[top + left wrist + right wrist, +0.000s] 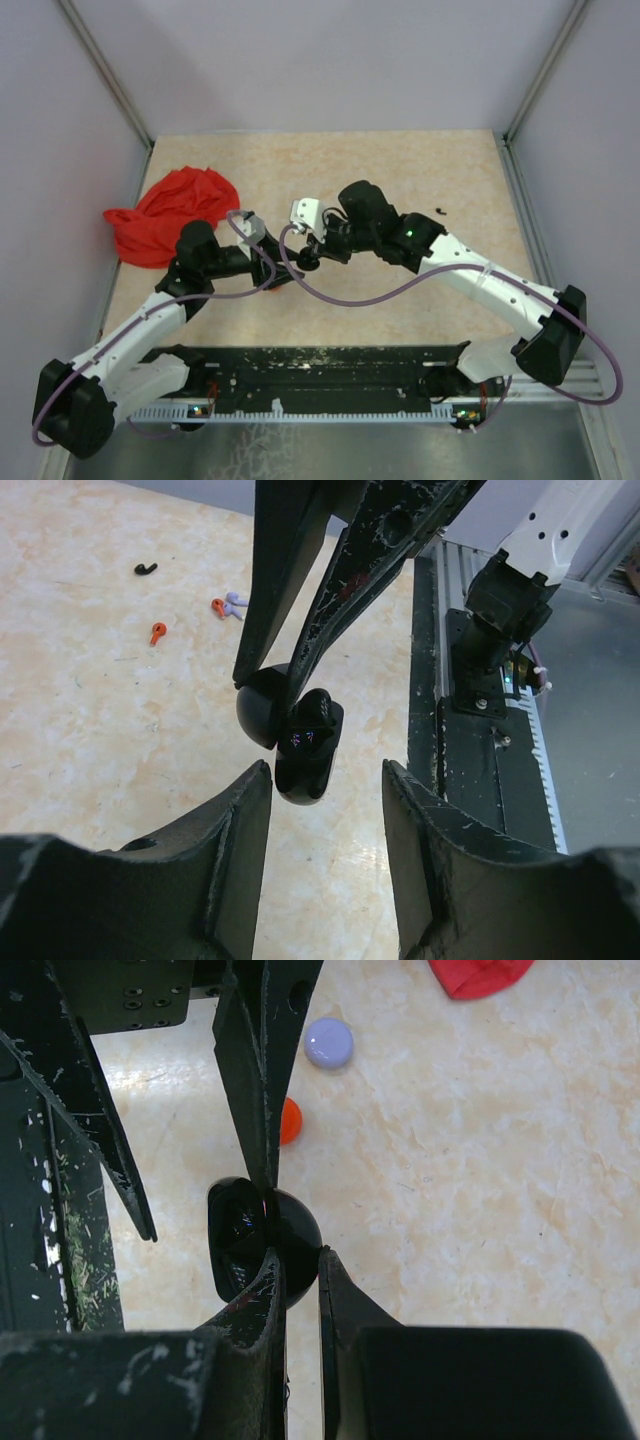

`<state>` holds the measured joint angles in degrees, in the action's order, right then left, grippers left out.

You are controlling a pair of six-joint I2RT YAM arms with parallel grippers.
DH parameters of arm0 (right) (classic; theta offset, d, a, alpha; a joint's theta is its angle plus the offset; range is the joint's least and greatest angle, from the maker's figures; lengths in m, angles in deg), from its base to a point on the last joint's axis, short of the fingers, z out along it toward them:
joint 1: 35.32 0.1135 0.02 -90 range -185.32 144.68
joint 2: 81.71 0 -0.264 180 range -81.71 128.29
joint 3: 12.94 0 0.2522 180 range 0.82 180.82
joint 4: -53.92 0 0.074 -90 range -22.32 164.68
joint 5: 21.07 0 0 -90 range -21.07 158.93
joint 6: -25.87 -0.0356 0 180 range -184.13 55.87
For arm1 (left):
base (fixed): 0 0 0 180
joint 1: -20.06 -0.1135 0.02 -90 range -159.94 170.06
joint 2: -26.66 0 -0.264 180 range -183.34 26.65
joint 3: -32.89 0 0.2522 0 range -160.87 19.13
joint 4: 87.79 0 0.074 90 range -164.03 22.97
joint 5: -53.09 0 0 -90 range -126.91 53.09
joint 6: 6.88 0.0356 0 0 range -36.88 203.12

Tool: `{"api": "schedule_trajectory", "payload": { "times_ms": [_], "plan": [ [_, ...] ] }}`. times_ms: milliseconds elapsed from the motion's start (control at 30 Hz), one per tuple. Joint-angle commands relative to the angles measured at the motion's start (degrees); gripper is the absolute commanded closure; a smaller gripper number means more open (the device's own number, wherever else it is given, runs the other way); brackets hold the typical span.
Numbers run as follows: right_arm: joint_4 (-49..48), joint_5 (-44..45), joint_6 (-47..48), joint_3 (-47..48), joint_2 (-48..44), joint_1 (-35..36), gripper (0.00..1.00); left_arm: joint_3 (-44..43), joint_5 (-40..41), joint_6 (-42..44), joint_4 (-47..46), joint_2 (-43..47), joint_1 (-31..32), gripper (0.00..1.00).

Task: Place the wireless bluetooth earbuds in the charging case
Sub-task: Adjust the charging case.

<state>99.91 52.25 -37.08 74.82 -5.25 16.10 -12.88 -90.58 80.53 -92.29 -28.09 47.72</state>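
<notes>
In the middle of the table [400, 170], near the red cloth [165, 215], the black case [300, 742] is clamped by the right gripper [298, 1258]. The left gripper [327, 770] is held with its jaws apart, just beside the case. A black earbud [146, 569] and a red earbud [157, 632] are seen on the table, away from it.

Charging case [295, 1232]: glossy black plastic. Table [480, 1180]: smooth, matt, mottled beige. Cloth [170, 215]: crumpled red fabric.

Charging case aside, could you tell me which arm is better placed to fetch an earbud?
Probably left: the left gripper is open and empty; the right gripper is shut on the charging case. Earbuds lie loose nearby.
</notes>
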Motion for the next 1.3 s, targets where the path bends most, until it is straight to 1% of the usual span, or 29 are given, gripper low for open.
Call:
{"api": "schedule_trajectory", "payload": {
  "times_ms": [0, 200, 300, 433, 567, 633, 733, 867, 933, 967, 1067, 1167, 1267],
  "plan": [
    [-1.6, 0.1, 0.5, 3.0, -0.3, 0.7, 1.00, -1.0, -3.0, 2.1, -0.1, -0.2, 0.3, 0.48],
    [-1.9, -0.4, 0.5, 3.1, -0.6, 0.8, 1.00, -0.6, -3.1, 2.7, 0.0, -0.5, 0.3, 0.52],
    [-2.0, -0.6, 0.5, 3.1, -0.5, 1.1, 1.00, -0.7, -3.4, 2.4, -0.6, -0.9, 0.3, 0.56],
    [-2.2, -0.5, 0.5, 3.0, -0.4, 1.3, 1.00, -0.8, -3.5, 1.7, -0.9, -1.7, 0.3, 0.58],
    [-2.3, -0.6, 0.5, 2.9, -0.4, 1.5, 1.00, -0.6, -2.8, 2.0, -0.9, -2.0, 0.3, 0.63],
    [-2.3, -0.7, 0.5, 2.9, -0.4, 1.5, 1.00, -0.5, -2.9, 2.2, -0.8, -2.0, 0.3, 0.70],
    [-2.4, -0.7, 0.4, 2.6, -0.6, 1.5, 1.00, -0.3, -2.8, 3.5, -0.6, -1.3, 0.3, 0.85],
    [-3.0, -0.9, -0.4, 2.0, -1.3, 1.5, 1.00, -0.7, -2.6, 9.6, 3.4, 0.8, 0.3, 0.98],
    [-3.1, -1.1, -0.9, 1.8, -1.7, 1.5, 0.91, -1.4, -1.6, 14.0, 7.5, 2.0, 0.3, 1.00],
    [-2.9, -1.3, -1.2, 2.0, -1.7, 1.5, 0.82, -1.7, -0.7, 16.0, 9.3, 2.5, 0.3, 1.00],
    [-2.0, -2.5, -2.4, 3.0, -2.2, 1.5, 0.66, -2.9, 2.0, 22.8, 14.7, 3.4, 0.3, 1.00],
    [-2.4, -2.7, -3.7, 3.1, -3.3, 1.4, 0.55, -3.0, 5.3, 26.4, 17.8, 3.9, 0.3, 1.00],
    [-1.3, -2.9, -5.1, 3.9, -3.8, 0.2, 0.52, -1.9, 8.9, 27.4, 17.6, 4.6, 0.3, 1.00]
  ]
}}
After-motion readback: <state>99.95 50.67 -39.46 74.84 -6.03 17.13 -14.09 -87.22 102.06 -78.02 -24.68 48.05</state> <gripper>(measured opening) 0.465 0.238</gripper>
